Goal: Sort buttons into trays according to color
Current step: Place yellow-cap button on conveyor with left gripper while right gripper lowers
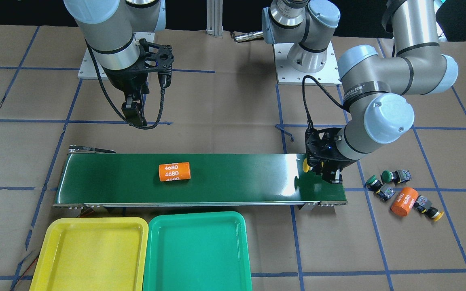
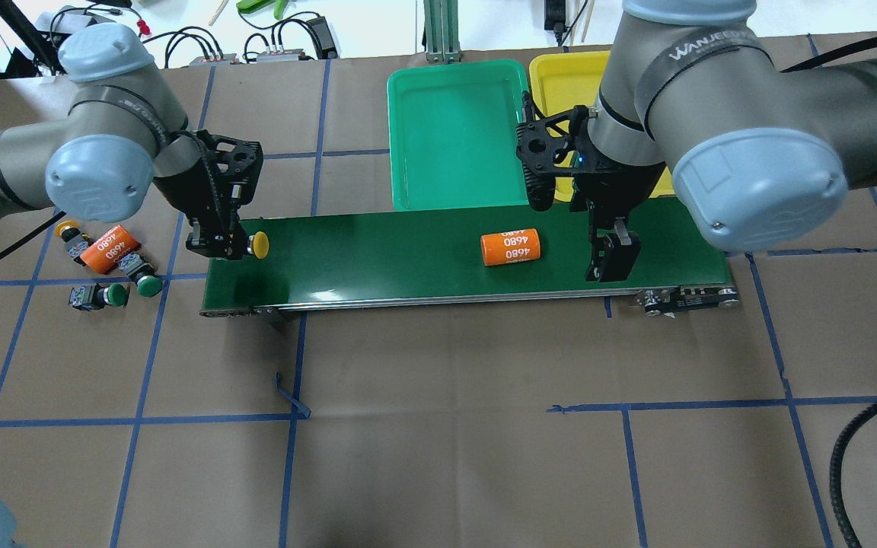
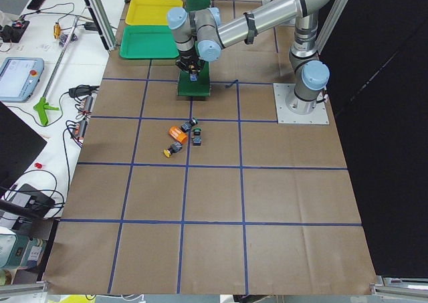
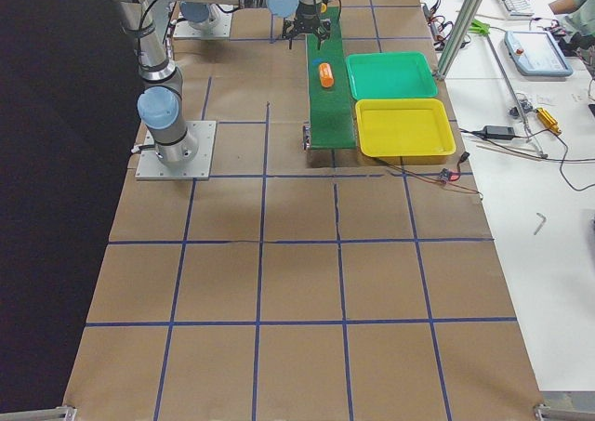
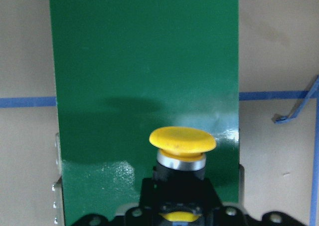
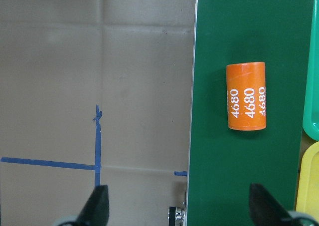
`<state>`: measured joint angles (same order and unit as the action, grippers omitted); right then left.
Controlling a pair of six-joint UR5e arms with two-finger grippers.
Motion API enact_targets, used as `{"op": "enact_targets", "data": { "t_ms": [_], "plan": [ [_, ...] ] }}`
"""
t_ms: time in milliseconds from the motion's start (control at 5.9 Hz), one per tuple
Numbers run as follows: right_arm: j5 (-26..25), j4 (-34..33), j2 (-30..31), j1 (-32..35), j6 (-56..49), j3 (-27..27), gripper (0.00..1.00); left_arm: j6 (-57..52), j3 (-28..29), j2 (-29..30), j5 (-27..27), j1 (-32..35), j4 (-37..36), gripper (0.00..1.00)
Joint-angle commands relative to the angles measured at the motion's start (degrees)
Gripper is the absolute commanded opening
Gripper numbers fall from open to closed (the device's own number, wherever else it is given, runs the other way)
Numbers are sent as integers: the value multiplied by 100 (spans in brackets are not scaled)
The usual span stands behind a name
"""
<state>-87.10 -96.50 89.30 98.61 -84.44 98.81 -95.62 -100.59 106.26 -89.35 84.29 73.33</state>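
Left arm: the left gripper (image 2: 219, 245) is positioned over one end of the long dark green conveyor belt (image 1: 237, 178); its fingers are clenched on the black body of a yellow-capped push-button switch (image 5: 182, 139).
Held switch: it is carried on its side, with the round cap pointed along the belt; a shadow is cast on the belt ahead of it.
Right arm: the right gripper (image 2: 612, 257) is held above the belt's other end, near the edge on the robot's side; its fingers (image 6: 99, 203) are spread wide apart, with nothing between them.
Belt load: an orange cylinder marked 4680 (image 1: 174, 171) is lying on its side near the middle of the belt.
Loose switches: two green-capped switches (image 1: 374, 184) (image 1: 390, 176) and a second yellow-capped switch (image 1: 431, 210) are lying on the brown paper-covered worktop (image 1: 233, 113), just past the belt's end on the robot's left.
Second cylinder: a second orange cylinder (image 1: 403, 201) is lying among them, just beside the yellow-capped one.
Trays: a shallow yellow plastic tray (image 1: 91, 254) and a shallow green plastic tray (image 1: 196, 250) are set side by side on the belt's far side from the robot.
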Motion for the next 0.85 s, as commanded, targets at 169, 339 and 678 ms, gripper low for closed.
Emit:
{"op": "enact_targets", "data": {
  "t_ms": [169,339,678],
  "plan": [
    [-9,0,0,0,15,15,100,307,-40,105,-21,79,-240,84],
    [0,0,0,0,15,15,100,273,91,79,-39,-51,-232,92],
    [-9,0,0,0,15,15,100,141,171,-26,-48,-839,-100,98]
  ]
}}
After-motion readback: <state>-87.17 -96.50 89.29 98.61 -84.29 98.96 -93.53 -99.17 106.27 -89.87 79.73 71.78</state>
